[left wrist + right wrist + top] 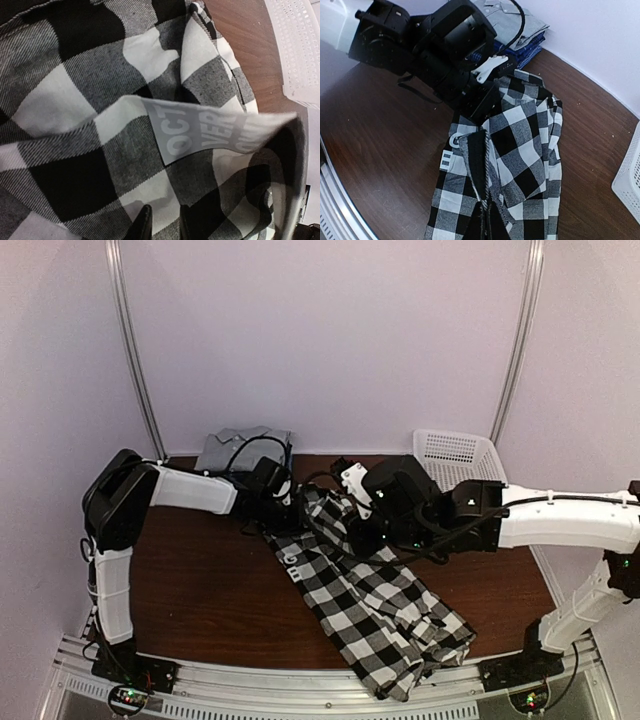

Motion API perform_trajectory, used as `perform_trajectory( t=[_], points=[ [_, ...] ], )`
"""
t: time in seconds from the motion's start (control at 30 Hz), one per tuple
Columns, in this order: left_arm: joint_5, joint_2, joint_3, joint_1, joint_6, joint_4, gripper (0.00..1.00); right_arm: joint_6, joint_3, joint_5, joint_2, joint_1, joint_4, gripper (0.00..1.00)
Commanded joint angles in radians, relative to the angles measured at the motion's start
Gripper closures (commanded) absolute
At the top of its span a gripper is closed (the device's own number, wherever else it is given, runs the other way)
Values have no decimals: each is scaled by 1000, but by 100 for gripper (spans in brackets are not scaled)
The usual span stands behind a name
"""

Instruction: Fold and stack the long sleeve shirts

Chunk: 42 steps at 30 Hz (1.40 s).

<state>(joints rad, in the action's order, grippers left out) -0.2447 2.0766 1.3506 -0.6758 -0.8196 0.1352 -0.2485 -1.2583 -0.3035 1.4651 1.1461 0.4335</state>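
A large black-and-white check shirt [372, 612] lies crumpled on the brown table, running diagonally from the middle toward the near right edge. My left gripper [290, 502] is at the shirt's far end. In the left wrist view its fingertips [142, 227] stand close together over the check cloth [75, 100] with a gap between them, below a grey printed label [200, 132]. My right gripper [487, 223] is shut on a raised fold of the same shirt [530, 150], a dark corded edge running up from its tips. A folded grey shirt [240, 447] tops a stack at the back, with blue cloth [527, 52] under it.
A white plastic lattice basket [455, 455] stands at the back right, close to the right arm. The folded stack sits against the back wall at left. Bare brown table [200, 590] shows at the near left. The table's metal front rail [300, 695] runs along the near edge.
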Motion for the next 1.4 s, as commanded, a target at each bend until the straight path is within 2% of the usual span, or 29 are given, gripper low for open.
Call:
perform_trajectory(
  t=[0.0,0.3,0.73,0.83,1.0,1.2,1.37],
  points=[
    [29,-110,-77,9,13,-22,78,-50,91,32,14,44,-5,100],
    [4,-215,-247,14,16,-70,73,-131,230,60,32,114,-11,100],
    [-88,-269,-321,13,-35,-227,63,-185,276,65,40,149,-39,100],
    [-95,-259,-304,13,-43,-253,56,-190,278,63,46,150,-38,100],
    [-73,-174,-214,13,-30,-215,55,-199,286,59,47,150,-40,100],
    [-85,-84,-129,13,-30,-202,56,-210,302,58,40,153,-43,100],
    [-82,-50,-82,13,-30,-173,64,-215,310,58,37,156,-39,100]
  ],
)
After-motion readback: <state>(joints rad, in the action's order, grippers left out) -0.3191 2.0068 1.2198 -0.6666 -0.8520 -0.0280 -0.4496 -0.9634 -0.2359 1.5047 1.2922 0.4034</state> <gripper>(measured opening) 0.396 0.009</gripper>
